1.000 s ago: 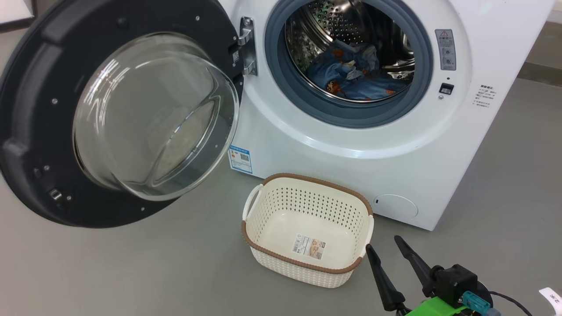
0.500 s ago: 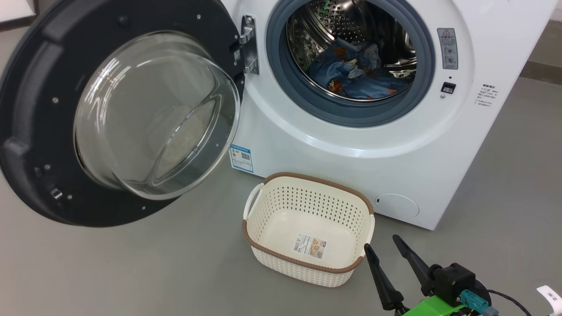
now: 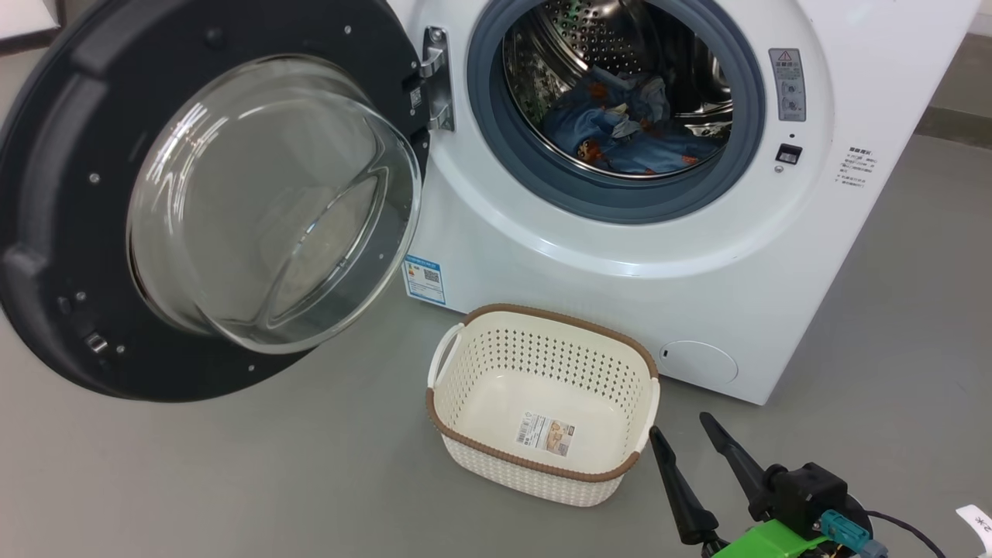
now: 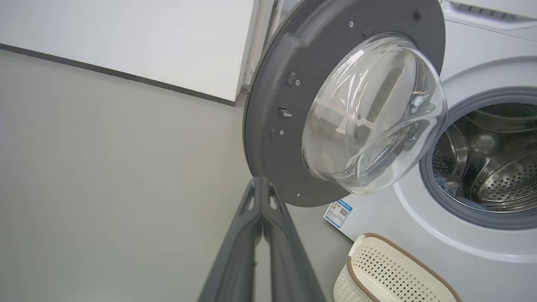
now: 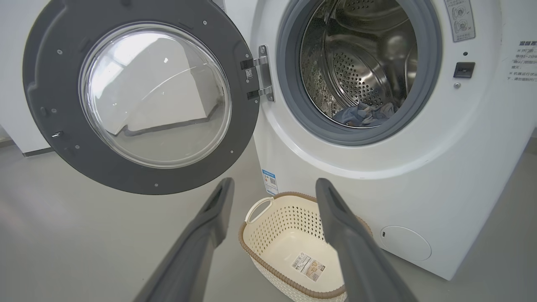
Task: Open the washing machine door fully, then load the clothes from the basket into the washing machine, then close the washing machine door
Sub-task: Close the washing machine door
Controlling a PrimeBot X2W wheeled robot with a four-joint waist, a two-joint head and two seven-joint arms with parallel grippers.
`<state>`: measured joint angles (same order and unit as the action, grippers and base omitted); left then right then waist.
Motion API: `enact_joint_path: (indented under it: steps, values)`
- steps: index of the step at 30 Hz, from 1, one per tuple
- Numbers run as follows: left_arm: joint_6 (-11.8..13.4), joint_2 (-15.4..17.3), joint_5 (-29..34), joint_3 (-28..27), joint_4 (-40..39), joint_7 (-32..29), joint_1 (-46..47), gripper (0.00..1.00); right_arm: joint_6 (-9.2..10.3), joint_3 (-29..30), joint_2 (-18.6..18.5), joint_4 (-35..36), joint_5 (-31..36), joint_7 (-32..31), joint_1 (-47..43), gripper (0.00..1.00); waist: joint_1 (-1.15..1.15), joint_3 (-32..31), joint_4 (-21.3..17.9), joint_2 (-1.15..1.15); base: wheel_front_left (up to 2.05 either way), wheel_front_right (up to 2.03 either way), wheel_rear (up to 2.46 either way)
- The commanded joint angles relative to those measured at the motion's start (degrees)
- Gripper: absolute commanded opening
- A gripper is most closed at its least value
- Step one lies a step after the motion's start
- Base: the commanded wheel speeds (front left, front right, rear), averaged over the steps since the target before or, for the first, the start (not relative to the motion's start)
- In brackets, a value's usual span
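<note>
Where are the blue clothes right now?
In the head view, the clothes lie in the drum of the washing machine, right of the open door and above the basket.

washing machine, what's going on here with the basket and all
Laundry loading is nearly done. The washing machine door stands wide open, the clothes lie in the drum, and the basket on the floor holds no clothes. The right hand is open beside the basket, holding nothing; the left hand is shut. Only closing the door remains.
</note>
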<state>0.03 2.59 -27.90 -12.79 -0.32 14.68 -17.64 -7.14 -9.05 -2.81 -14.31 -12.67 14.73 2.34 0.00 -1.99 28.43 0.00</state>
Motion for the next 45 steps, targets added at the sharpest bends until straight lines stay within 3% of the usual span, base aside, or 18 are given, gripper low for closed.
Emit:
enact_joint_path:
  steps: [1,7,10,15,21,30,36,45]
  values:
    - [-1.15,0.29,-2.07,-3.25,-0.87,0.32,4.25,0.0,-0.35,-1.24,-0.07,1.55,-0.37,0.27,1.17,1.0,0.0,-0.02,-0.07,0.0,0.0,0.0,0.0]
    - [-4.65,2.86,-10.68,-8.96,2.22,0.06,9.66,0.0,-0.35,-0.93,-0.07,1.57,-1.36,0.27,0.73,1.0,0.0,0.0,-0.34,0.0,0.0,0.0,0.0]
    - [-5.69,6.32,-14.92,-10.84,3.87,-1.89,13.77,0.0,-0.35,-1.02,-0.07,1.47,-1.49,0.27,0.65,1.0,0.0,0.12,-0.46,0.0,0.0,0.0,0.0]
    - [-6.32,11.76,-22.99,-13.88,7.76,-7.1,22.09,0.0,-0.35,-0.95,-0.07,1.53,-1.61,0.27,0.7,1.0,0.0,0.48,-0.67,0.0,0.0,0.0,0.0]
    - [-6.99,18.39,-31.31,-15.96,18.27,-12.56,32.59,0.0,-0.35,-0.27,-0.07,1.96,-1.58,0.27,0.14,1.0,0.0,1.15,-1.06,0.0,0.0,0.0,0.0]
    - [-7.42,27.06,-42.87,-19.72,33.03,-20.6,45.07,0.0,-0.35,-0.06,-0.07,2.59,0.3,0.27,1.4,1.0,0.0,4.94,-4.84,0.0,0.0,0.0,0.0]
    - [-7.49,30.32,-50.03,-23.21,40.58,-25.25,50.1,0.0,-0.35,-0.06,-0.07,2.67,1.91,0.1,2.61,1.0,0.0,7.48,-7.59,0.0,0.0,0.0,0.0]
    - [-7.5,32.38,-53.35,-23.77,46.44,-28.68,52.87,0.0,-0.35,0.63,-0.07,4.11,3.51,-0.95,3.57,1.0,0.0,10.94,-10.19,0.0,0.0,0.0,0.0]
